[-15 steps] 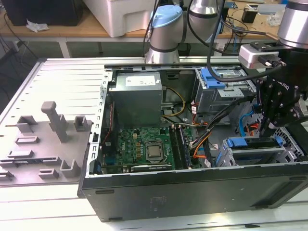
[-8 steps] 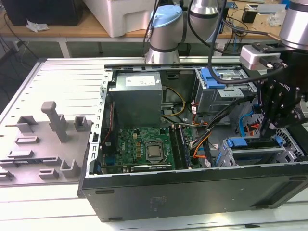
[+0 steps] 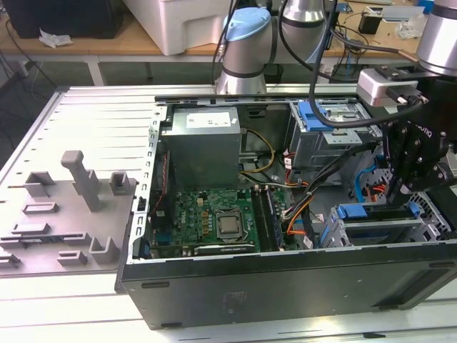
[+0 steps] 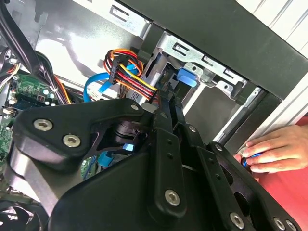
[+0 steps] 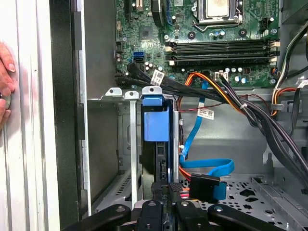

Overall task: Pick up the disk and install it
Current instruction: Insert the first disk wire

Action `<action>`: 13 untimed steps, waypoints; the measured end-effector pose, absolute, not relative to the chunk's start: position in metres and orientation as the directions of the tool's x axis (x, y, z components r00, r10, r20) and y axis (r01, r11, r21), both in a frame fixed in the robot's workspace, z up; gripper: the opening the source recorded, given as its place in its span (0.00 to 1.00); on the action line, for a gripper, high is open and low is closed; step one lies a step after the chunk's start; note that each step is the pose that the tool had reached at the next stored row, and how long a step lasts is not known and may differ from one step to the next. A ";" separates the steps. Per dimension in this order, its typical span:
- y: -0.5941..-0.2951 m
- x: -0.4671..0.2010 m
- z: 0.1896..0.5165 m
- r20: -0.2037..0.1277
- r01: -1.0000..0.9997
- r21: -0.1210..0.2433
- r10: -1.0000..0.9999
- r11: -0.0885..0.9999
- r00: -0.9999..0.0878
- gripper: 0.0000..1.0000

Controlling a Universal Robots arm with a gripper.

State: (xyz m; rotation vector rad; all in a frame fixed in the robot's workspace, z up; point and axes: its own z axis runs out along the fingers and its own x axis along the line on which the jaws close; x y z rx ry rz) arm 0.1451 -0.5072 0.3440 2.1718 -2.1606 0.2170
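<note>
Disk seated upright in drive cage; fingers closed on its edge.

Disk upright in drive cage, inside case.

a pale ribbed metal table carries everything here, its long grooves running across the top. on the exterior view's left lies a flat grey fixture plate with raised blocks and one taller post standing up from it. to its right, taking up most of the table, an open black computer case lies on its side with the open face upward, its near wall dark and plain. in the first wrist view a person's hand rests on the ribbed surface just beside the case's outer wall.
</note>
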 end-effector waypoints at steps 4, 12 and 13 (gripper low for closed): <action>-0.507 0.145 0.343 0.149 -0.999 -0.050 -0.989 -0.007 0.000 0.17; -0.507 0.145 0.342 0.149 -0.999 -0.049 -0.989 -0.008 0.000 0.17; -0.507 0.145 0.342 0.149 -0.999 -0.050 -0.989 -0.008 0.000 0.17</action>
